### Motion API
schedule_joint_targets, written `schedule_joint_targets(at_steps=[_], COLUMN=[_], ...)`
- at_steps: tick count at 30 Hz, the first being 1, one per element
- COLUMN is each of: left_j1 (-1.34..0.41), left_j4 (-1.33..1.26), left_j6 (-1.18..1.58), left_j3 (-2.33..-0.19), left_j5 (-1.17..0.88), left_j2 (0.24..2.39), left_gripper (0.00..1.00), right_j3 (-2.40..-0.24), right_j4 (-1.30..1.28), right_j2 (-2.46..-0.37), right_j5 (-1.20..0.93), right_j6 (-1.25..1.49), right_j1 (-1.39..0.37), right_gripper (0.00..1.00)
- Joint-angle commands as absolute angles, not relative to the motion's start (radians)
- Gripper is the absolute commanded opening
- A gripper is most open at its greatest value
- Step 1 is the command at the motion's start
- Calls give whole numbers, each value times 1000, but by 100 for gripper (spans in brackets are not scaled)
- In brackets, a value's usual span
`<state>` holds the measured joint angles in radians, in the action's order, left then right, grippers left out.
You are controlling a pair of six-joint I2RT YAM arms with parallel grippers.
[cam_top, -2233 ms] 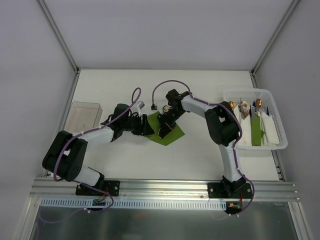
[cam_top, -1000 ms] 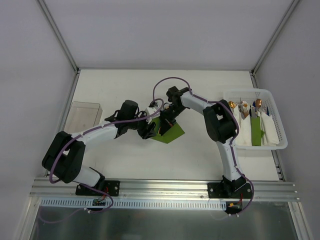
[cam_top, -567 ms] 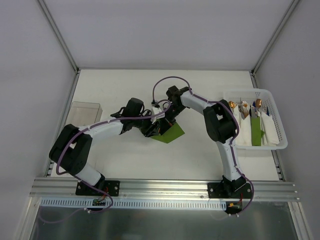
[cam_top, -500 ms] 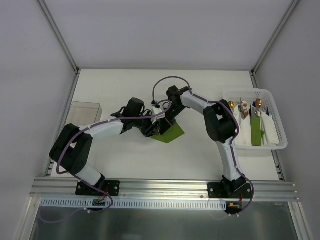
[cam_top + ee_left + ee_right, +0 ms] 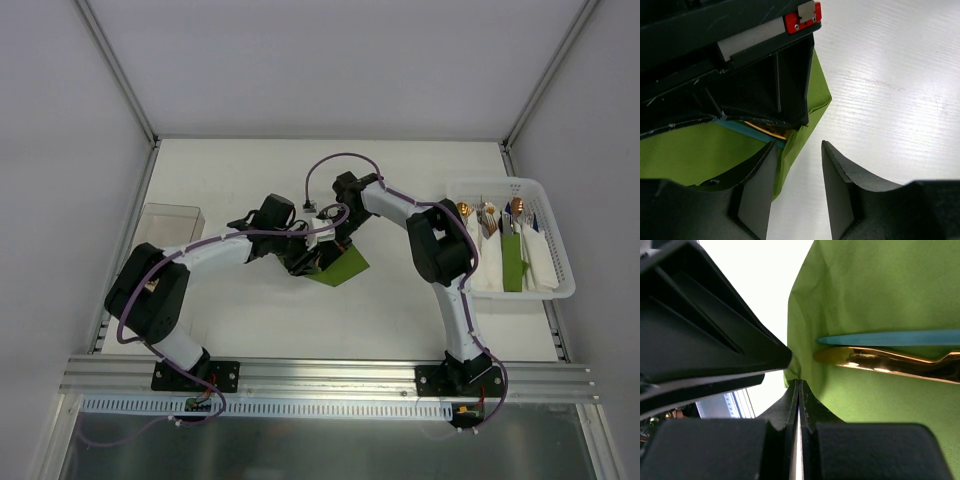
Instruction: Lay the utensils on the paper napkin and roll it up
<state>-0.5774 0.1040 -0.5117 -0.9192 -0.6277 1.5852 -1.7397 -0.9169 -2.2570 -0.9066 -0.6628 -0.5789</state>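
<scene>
Paper napkin (image 5: 690, 155) edge inside part-open left end effector (image 5: 798, 150) — right end effector (image 5: 798, 385) shut.

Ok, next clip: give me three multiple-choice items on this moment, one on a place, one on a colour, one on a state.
1. The white basket sits on the table's: A left side; B right side; C middle.
2. The napkin at mid-table is: A white; B red; C olive green.
3. The right gripper is: A wide open; B shut on the napkin's edge; C shut on the basket's rim.

Answers: B, the top view shows the basket by the right edge. C, both wrist views show green paper. B, its fingers meet with no gap, the paper's edge at their tips.
</scene>
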Motion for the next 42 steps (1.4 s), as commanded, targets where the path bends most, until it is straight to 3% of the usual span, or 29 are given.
schedule_joint_targets(at_steps=[1, 11, 24, 28, 34, 42], left_j1=[-594, -609, -630, -640, -658, -704], left_j4=[143, 161, 192, 195, 201, 204], left_j6=[-555, -566, -575, -569, -563, -539], left_j3=[-969, -1005, -1022, -1022, -1003, -954], left_j5=[-661, -637, -626, -620, -609, -595], left_j2=[1609, 1647, 1667, 1669, 1654, 1617], left_gripper=[41, 40, 10, 0, 0, 0], right_j3=[-1776, -1782, -1795, -1789, -1773, -1750], right_j4=[-954, -966, -986, -989, -989, -988], right_j2=[-2258, -2258, -2269, -2264, -2244, -2218], right_j5=[-945, -959, -977, -973, -965, -982], right_j6=[-684, -693, -699, -700, -690, -664], right_j1=[-574, -574, -574, -574, -561, -496], right_gripper=[0, 0, 1, 11, 32, 39])
